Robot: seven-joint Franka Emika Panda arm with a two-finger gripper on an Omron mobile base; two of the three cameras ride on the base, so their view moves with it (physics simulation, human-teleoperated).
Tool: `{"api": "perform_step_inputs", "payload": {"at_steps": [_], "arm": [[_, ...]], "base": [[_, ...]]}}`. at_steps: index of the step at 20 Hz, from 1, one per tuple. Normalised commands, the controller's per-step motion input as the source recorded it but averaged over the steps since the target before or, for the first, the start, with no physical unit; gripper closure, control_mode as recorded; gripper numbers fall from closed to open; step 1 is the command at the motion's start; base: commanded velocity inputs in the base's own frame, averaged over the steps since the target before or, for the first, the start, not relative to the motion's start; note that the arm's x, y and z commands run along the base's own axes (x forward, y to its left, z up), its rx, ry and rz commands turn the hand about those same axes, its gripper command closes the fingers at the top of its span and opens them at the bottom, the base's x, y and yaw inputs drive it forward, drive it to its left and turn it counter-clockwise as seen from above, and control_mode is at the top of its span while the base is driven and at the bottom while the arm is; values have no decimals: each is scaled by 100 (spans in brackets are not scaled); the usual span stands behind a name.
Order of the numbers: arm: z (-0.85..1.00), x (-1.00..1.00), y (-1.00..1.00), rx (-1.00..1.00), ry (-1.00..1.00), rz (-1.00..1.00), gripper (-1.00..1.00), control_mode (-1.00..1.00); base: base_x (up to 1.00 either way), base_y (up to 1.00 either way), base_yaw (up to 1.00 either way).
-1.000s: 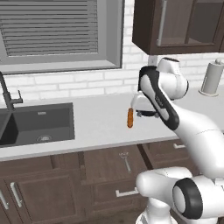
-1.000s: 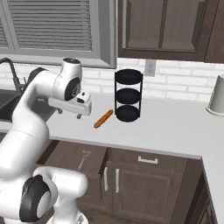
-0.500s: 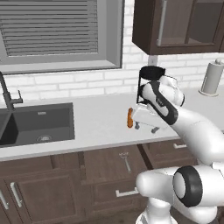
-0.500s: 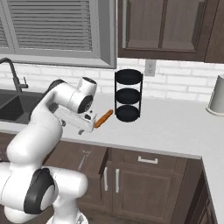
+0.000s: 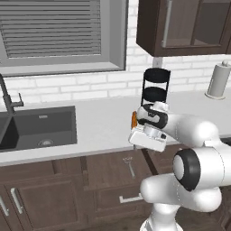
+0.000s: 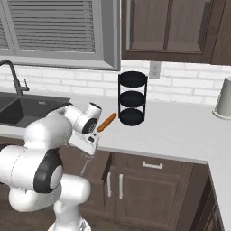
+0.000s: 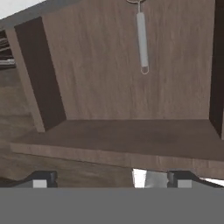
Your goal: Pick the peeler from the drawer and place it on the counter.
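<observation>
Hand view, one peeler [image 7: 141,40] in one open drawer [image 7: 118,100], gripper [image 7: 111,178] fingers apart, empty.

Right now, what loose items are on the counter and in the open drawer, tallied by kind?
Peeler, in the drawer: 1
Orange stick, on the counter: 1
Black tiered rack, on the counter: 1
Paper towel roll, on the counter: 1
Total: 4
</observation>
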Motion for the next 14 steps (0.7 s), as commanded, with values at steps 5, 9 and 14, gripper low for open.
{"api": "perform_step_inputs", "payload": {"at_steps": [5,9,14], "arm": [[-85,11,17,0,6,0,-100,-100],[-66,4,19,-2,0,0,-100,-100],[-35,13,10,-4,0,0,-100,-100]], "base": [[0,0,0],[0,0,0],[0,0,0]]}}
